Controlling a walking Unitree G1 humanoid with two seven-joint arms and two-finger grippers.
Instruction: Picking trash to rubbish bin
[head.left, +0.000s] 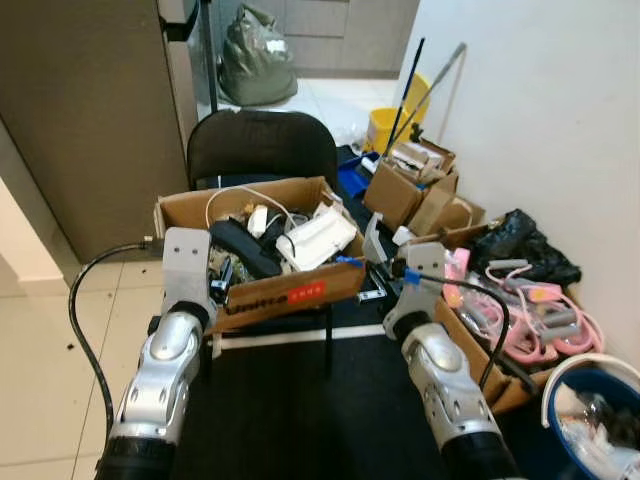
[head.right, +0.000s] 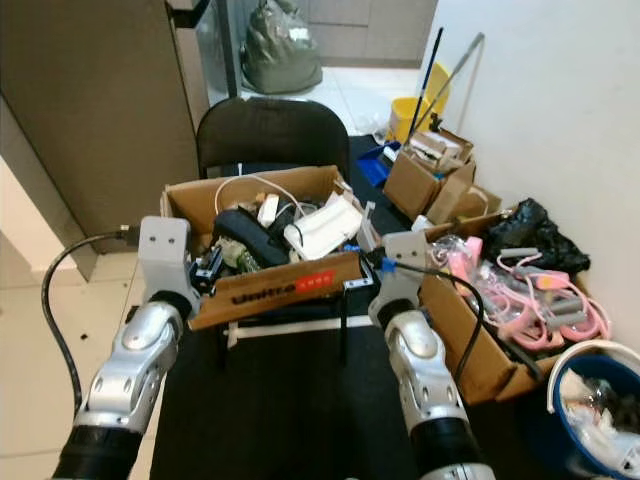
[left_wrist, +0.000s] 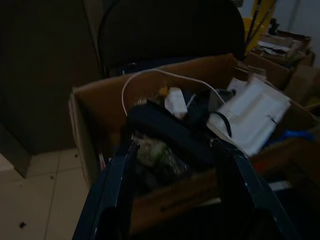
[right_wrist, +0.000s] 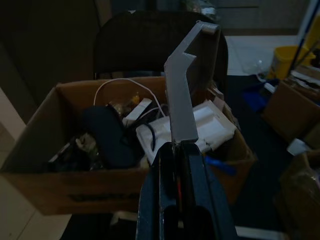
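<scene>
Right wrist view: right gripper (right_wrist: 176, 145) is clamped on a grey plastic bracket (right_wrist: 182, 85); left gripper (left_wrist: 175, 165) is spread, empty. Thin hold; bracket may slip before the blue bin (head.left: 590, 420), near right.

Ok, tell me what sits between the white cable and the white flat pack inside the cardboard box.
In the left eye view, a black pouch and a small white adapter lie between the white cable and the white flat pack, inside the cardboard box.
</scene>
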